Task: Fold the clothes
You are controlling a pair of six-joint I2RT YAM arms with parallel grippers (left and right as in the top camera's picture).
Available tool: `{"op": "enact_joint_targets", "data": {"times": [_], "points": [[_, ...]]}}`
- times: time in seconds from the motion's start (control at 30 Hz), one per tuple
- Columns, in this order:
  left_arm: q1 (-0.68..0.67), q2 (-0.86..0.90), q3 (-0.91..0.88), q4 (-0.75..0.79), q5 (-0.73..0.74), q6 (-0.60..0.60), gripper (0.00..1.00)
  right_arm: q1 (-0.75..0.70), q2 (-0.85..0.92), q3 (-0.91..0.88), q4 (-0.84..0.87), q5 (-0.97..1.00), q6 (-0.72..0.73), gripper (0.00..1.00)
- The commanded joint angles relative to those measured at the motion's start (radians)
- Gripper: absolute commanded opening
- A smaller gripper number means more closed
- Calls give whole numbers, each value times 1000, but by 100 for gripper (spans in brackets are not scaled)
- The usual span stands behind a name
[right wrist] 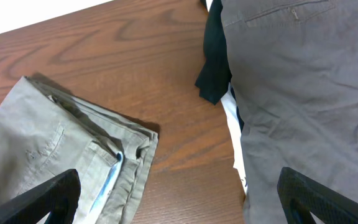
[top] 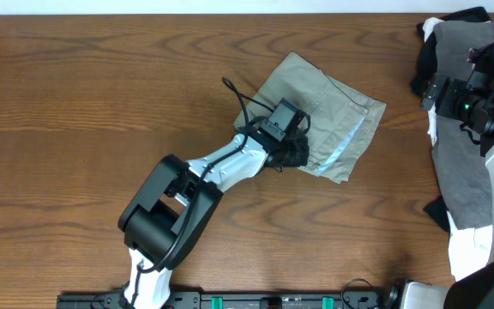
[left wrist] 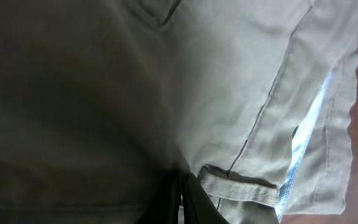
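Left pincer is clamped shut at the shorts' edge; dragging could undo the fold. Right pincer gapes wide, empty.

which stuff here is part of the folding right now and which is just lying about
In hand: khaki shorts, left gripper shut on them.
Lying about: grey garment, black garment, white garment, heaped at right.

Overhead, 2 wrist views, common shorts
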Motion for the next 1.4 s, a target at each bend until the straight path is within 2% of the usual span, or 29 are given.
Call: {"op": "enact_joint_targets", "data": {"times": [0.0,0.17,0.33,0.37,0.4,0.47,0.63,0.7,0.8,0.9,1.07,1.37], "points": [[56,29,-4,-68,-63,3,7,-2,5,-6,3,2,10,99],[172,-45,8,-193,-74,147,7,-2,5,-6,3,2,10,99],[307,-124,19,-267,-195,274,14,-2,5,-6,3,2,10,99],[340,-138,19,-266,-202,294,17,-2,5,-6,3,2,10,99],[359,-145,20,-264,-202,296,28,-2,5,-6,3,2,10,99],[404,-161,27,-263,-201,296,39,-2,5,-6,3,2,10,99],[465,-207,55,-270,-198,295,49,-2,5,-6,3,2,10,99],[468,-224,55,-280,-149,293,54,-2,5,-6,3,2,10,99],[456,-222,54,-328,34,276,61,-2,5,-6,3,2,10,99],[433,-213,54,-385,43,222,66,-2,5,-6,3,2,10,99],[368,-188,54,-414,25,191,66,-2,5,-6,3,2,10,99],[269,-138,54,-426,-232,58,66,-2,5,-6,3,2,10,99]]}}
